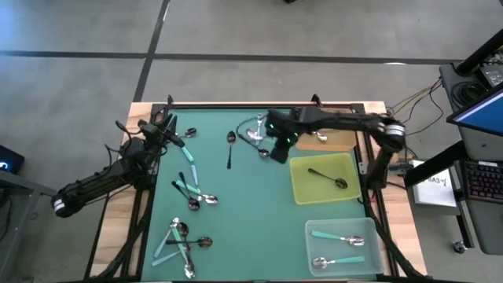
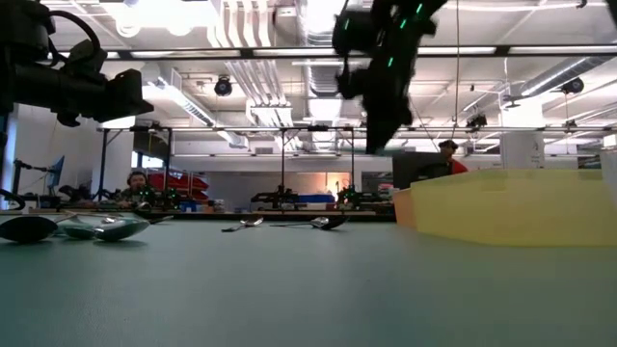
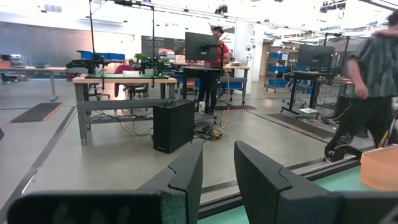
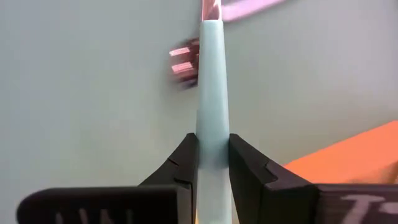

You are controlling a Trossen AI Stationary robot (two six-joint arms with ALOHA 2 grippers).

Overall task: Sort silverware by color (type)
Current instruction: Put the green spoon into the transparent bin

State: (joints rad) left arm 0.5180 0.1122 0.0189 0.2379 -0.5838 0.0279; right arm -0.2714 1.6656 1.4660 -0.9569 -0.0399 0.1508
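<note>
Two arms, high view: right claw (image 1: pixel 278 149) hangs over the green bench (image 1: pixel 244 228) beside the yellow tray (image 1: pixel 324 178); left claw (image 1: pixel 167 124) waits at the far left corner.
Loose spoons (image 1: pixel 191 192): scattered on the left half.
Low view: workshop room behind.
Left wrist view: fingers (image 3: pixel 186 177) slightly parted, empty.
Right wrist view: fingers (image 4: pixel 186 163) clamp a teal-handled spoon (image 4: pixel 212 106).

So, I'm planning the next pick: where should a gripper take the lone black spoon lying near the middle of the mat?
Mid-handle, from straight above, fingers across it. The black spoon lies flat and alone, its thin straight handle clear on both sides. The right gripper is busy holding a teal-handled spoon.
</note>
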